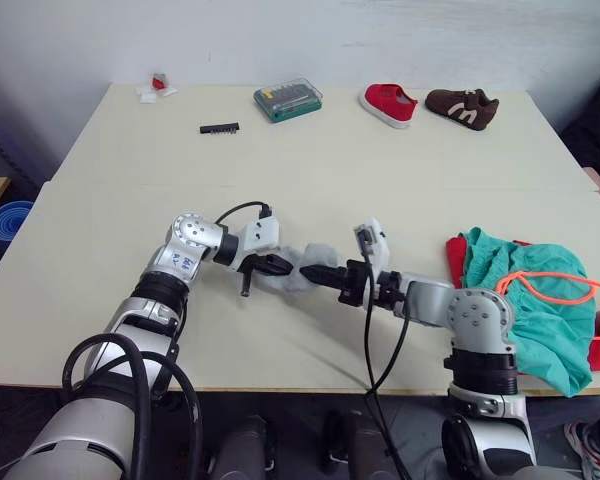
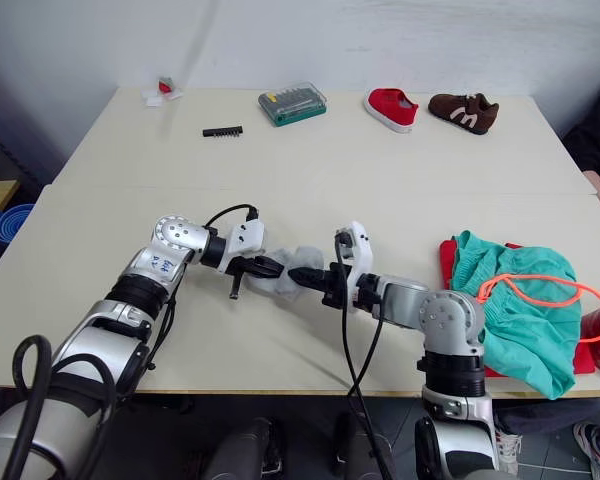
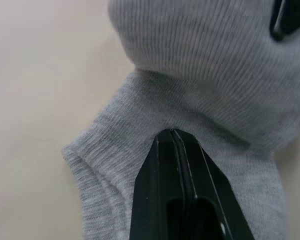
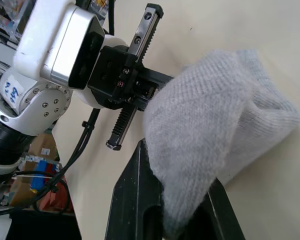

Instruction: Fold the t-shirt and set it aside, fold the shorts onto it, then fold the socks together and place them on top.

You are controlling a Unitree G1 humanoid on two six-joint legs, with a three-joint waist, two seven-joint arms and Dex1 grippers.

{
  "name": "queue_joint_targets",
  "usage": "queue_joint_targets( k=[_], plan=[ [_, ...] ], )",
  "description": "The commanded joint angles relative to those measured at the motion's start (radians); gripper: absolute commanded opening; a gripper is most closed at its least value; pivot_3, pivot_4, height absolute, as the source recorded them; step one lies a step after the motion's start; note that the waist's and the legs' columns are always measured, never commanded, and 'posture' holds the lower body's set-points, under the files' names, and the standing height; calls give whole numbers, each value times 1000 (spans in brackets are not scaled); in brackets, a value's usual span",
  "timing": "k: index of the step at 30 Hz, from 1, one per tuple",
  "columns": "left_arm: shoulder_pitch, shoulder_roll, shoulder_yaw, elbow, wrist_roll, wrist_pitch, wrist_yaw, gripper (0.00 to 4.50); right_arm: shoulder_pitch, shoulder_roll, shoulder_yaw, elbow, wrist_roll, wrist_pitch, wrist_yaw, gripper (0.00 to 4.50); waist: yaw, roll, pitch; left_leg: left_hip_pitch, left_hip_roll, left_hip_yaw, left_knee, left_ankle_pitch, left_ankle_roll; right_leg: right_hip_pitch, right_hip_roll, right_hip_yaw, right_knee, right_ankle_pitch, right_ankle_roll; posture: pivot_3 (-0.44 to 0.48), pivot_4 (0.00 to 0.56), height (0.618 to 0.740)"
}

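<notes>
socks (image 1: 302, 268): we are holding them mid-table between both grippers for folding
left gripper (image 3: 174, 137): pinched closed on sock fabric
right gripper (image 1: 313, 272): clamping the other end
shorts (image 1: 525, 300): lying over the t-shirt (image 1: 454, 256), awaiting socks

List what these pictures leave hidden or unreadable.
- T-shirt: a red edge shows in the eye views; the shorts cover the rest.
- Socks: whether there are one or two; both pincers crowd them.
- Small items at the far table corner: too small to identify.
</notes>
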Motion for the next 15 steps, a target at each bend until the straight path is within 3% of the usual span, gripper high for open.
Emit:
queue_joint_targets(
  k=[1, 13, 15],
  plan=[
    [32, 13, -1, -15, 15, 23, 28, 0, -39, -10, 60, 15, -58, -61, 50, 15, -1, 0, 0, 0, 0, 0, 0, 0, 0, 0, 0, 0, 0, 0, 0, 0, 150, 740],
    [59, 27, 11, -70, 12, 60, 37, 0, -86, -4, 106, 77, -138, -109, 137, 15, -2, 0, 0, 0, 0, 0, 0, 0, 0, -1, 0, 0, 0, 0, 0, 0, 150, 740],
    [61, 28, 13, -74, 12, 63, 38, 0, -87, 1, 109, 84, -144, -104, 145, 566, -2, 0, 0, 0, 0, 0, 0, 0, 0, -1, 0, 0, 0, 0, 0, 0, 150, 740]
  ],
)
